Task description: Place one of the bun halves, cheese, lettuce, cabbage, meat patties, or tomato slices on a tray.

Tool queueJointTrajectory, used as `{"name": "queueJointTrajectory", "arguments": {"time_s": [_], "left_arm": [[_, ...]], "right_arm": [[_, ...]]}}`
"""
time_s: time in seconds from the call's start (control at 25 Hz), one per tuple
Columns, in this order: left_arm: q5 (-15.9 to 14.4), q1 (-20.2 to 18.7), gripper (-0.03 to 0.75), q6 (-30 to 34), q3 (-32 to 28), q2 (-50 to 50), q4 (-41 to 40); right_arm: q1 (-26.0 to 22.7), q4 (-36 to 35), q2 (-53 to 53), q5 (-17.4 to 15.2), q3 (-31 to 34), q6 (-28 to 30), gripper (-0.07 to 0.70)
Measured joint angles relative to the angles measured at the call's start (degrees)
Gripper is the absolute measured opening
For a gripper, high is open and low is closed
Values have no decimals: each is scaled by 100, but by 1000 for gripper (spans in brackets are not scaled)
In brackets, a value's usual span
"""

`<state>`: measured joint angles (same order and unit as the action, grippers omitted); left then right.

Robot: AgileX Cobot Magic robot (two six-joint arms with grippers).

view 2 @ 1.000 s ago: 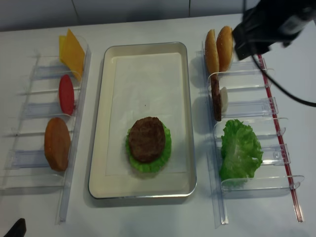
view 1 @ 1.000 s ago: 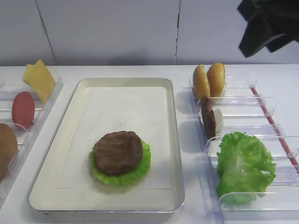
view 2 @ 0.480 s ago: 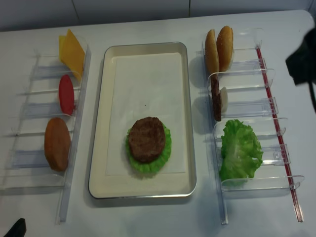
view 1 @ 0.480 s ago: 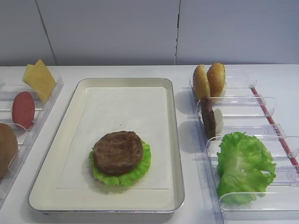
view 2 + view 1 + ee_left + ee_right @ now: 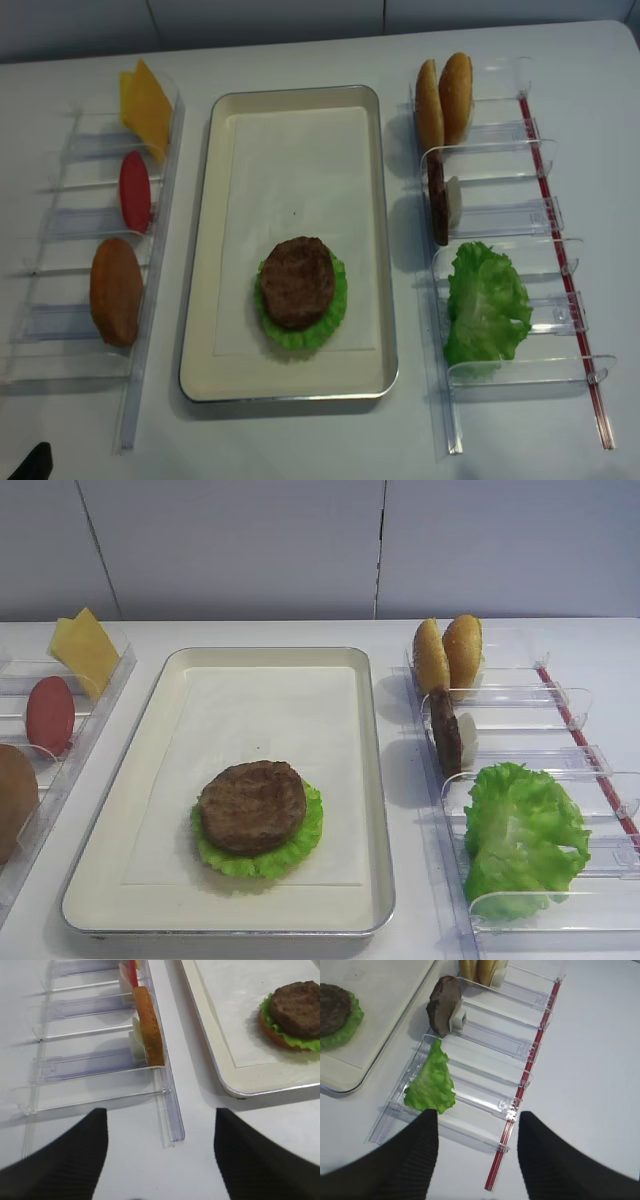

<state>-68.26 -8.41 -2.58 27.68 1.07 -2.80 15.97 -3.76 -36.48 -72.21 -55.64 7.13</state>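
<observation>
The cream tray [image 5: 370, 780] holds a meat patty [image 5: 252, 805] lying on a lettuce leaf [image 5: 300, 845]. More lettuce [image 5: 522, 835], an upright patty [image 5: 445, 730] and two bun halves [image 5: 448, 652] stand in the right rack. Cheese [image 5: 85, 650], a tomato slice [image 5: 50, 715] and a bun half [image 5: 15, 795] stand in the left rack. My right gripper [image 5: 478, 1113] hangs open and empty over the near end of the right rack. My left gripper [image 5: 161, 1110] is open and empty above the near end of the left rack. Only a tip of the left gripper shows in one of the high views.
The clear plastic racks [image 5: 500, 300] [image 5: 60, 290] flank the tray on both sides. A red strip [image 5: 520, 1095] runs along the right rack's outer edge. Bare white table lies to the right of that strip and in front of the tray.
The right arm has pulled away to the right and out of both high views. The food and the tray have not moved.
</observation>
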Motion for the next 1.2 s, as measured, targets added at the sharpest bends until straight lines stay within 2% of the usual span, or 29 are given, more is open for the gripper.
{"name": "queueJointTrajectory", "arguments": {"time_s": [0.36, 0.6, 0.88, 1.2], "left_arm": [[0, 0, 462, 0, 0, 0, 0], [0, 0, 462, 0, 0, 0, 0], [0, 0, 462, 0, 0, 0, 0], [0, 0, 462, 0, 0, 0, 0]], "right_arm": [[0, -47, 1603, 58, 1303, -244, 393], [0, -47, 2698, 125, 1927, -362, 393], [0, 1, 3673, 176, 2466, -394, 393], [-5, 204, 3745, 202, 2577, -407, 393]]}}
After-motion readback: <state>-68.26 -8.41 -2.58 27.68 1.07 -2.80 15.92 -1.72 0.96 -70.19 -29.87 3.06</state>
